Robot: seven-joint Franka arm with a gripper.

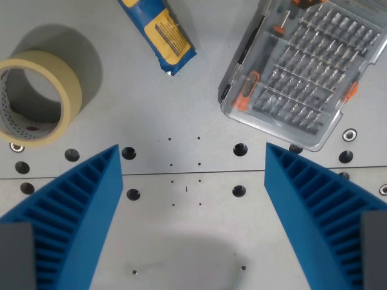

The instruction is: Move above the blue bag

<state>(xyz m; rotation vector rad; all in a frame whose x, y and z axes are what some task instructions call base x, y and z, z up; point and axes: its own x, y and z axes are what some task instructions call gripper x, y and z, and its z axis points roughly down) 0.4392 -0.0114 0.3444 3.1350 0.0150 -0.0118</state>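
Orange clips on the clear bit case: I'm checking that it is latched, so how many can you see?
1. One orange clip sits at the bit case's right edge in the wrist view. The case runs past the frame's top, so more may be hidden.

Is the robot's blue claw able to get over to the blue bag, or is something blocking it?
Probably yes. The gripper is open above bare table, and the blue bag lies ahead with nothing in between. The tape roll and the bit case sit off to the sides.
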